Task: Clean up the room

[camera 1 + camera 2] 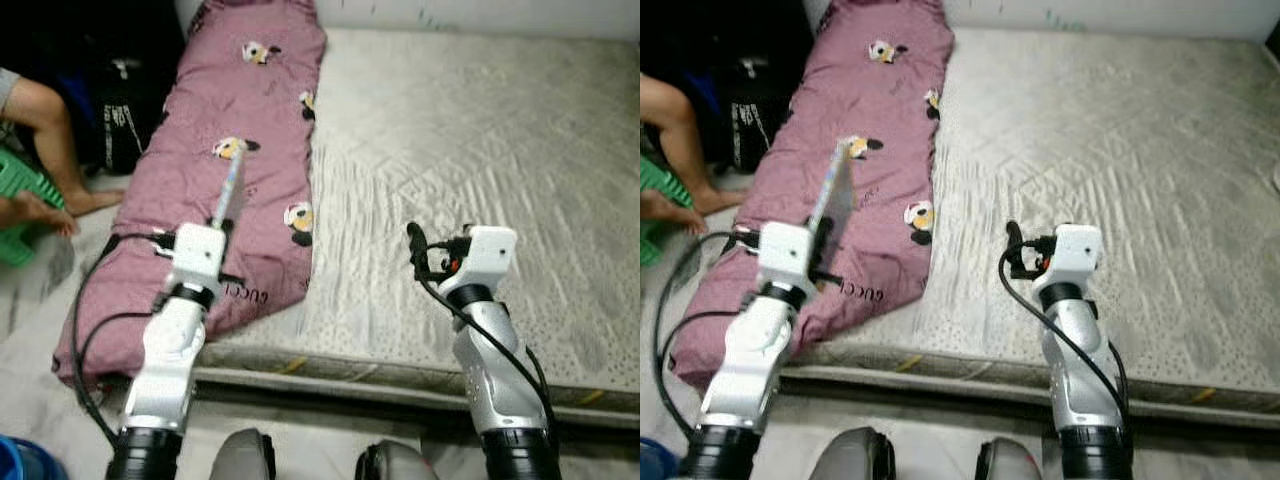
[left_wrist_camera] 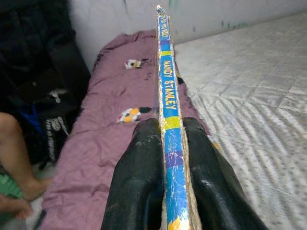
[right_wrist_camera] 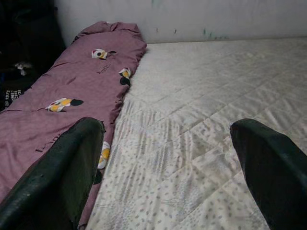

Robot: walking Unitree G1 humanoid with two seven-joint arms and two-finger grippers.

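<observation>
My left gripper [image 2: 165, 153] is shut on a thin book [image 2: 168, 103] with a blue and yellow spine, held edge-up over the purple blanket [image 1: 230, 110]. In the left eye view the book [image 1: 228, 195] sticks forward from the left gripper [image 1: 222, 222] above the blanket's near part. The blanket with cartoon prints lies along the left side of the bare grey mattress [image 1: 480, 150] and hangs over its near left corner. My right gripper [image 3: 168, 163] is open, with nothing between its fingers, hovering above the mattress's near edge [image 1: 418, 245].
A person's leg and foot [image 1: 55, 140] rest on the floor at the left, beside a green stool [image 1: 20, 190] and a black bag [image 1: 125, 110]. A white wall [image 3: 192, 19] runs behind the mattress. The mattress's front edge [image 1: 400, 372] lies just before me.
</observation>
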